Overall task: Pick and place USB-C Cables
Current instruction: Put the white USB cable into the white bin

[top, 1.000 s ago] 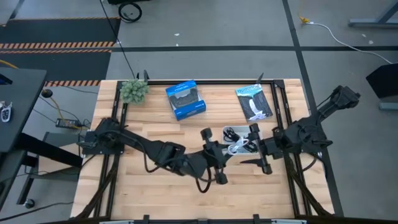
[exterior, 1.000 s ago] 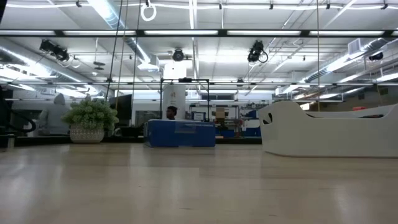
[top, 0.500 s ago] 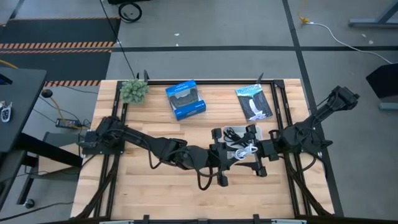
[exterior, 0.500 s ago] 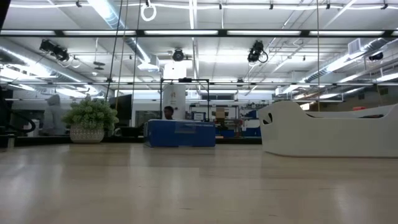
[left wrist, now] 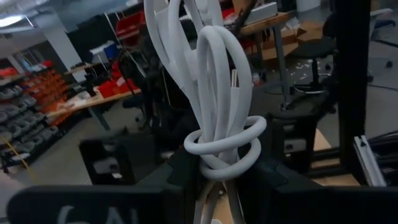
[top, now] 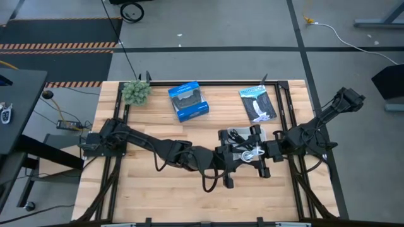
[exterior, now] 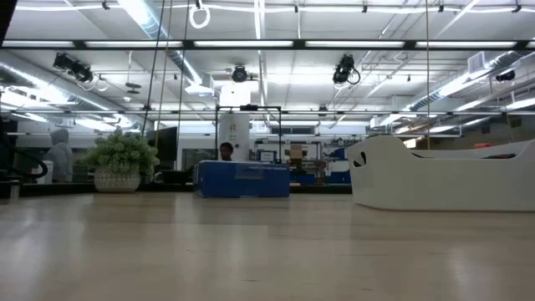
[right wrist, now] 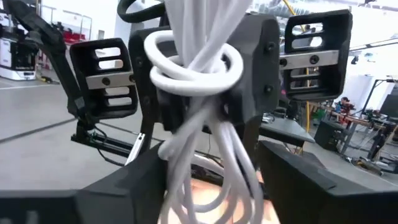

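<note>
Both pincers have closed in: left pincer (top: pixel 231 159) clamped on the white cable (top: pixel 247 153); right pincer (top: pixel 260 152) apart around it. Handover appears underway.

no text, label, brand or number can be read anywhere. the blue box (top: pixel 188 101) carries a dark picture on its lid, but no words on it can be made out. the flat black-and-white packet (top: pixel 257 104) shows pale printing too small to read. pale marks at the lower edge of the left wrist view, on the dark gripper body, are cut off and cannot be read. the shelves and bins in the room behind show no readable signs.
</note>
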Motion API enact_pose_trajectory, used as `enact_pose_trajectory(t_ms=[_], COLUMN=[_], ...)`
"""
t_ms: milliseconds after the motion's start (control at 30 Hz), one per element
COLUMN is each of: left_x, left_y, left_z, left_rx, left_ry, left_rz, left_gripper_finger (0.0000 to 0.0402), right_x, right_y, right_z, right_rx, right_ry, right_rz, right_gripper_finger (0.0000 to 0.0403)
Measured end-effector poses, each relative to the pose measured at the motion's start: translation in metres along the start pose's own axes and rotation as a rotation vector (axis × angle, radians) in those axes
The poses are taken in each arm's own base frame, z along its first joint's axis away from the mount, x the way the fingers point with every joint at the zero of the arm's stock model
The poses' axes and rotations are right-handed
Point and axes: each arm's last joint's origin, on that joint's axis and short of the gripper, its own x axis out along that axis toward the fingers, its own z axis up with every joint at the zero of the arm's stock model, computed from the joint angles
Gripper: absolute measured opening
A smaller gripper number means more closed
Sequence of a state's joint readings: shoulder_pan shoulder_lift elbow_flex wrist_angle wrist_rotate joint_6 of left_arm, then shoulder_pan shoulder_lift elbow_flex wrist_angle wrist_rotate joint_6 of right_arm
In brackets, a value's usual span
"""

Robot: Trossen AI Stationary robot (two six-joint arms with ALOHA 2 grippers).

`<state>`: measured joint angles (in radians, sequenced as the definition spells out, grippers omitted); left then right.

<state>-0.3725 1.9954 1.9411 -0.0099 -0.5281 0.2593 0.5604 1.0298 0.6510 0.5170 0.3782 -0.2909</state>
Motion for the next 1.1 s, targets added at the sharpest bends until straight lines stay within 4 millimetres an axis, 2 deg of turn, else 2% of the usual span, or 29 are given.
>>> enact_pose_trajectory(t_ms=[400, 567, 833, 967, 1100], left_x=[0.000, -0.004, -0.011, -0.020, -0.029], left_y=[0.000, -0.004, -0.010, -0.005, 0.004], left_z=[0.000, 0.001, -0.003, -0.008, -0.010], left_rx=[0.015, 0.068, 0.044, 0.024, 0.038], left_ry=[0.004, 0.026, 0.101, 0.209, 0.298], left_rz=[0.012, 0.079, 0.117, 0.092, 0.051], left_gripper_finger=[0.0096, 0.0140, 0.0255, 0.0271, 0.0259], right_x=[0.000, 0.000, -0.006, -0.014, -0.023], right_y=[0.000, 0.000, 0.004, 0.004, 0.000], right_z=[-0.002, -0.003, -0.005, -0.002, 0.002], right_rx=[-0.023, -0.027, -0.002, 0.022, 0.032], right_ry=[0.017, 0.029, 0.107, 0.141, 0.156], right_rz=[0.000, -0.002, -0.076, -0.132, -0.196], right_gripper_finger=[0.0122, 0.0079, 0.0062, 0.0063, 0.0063])
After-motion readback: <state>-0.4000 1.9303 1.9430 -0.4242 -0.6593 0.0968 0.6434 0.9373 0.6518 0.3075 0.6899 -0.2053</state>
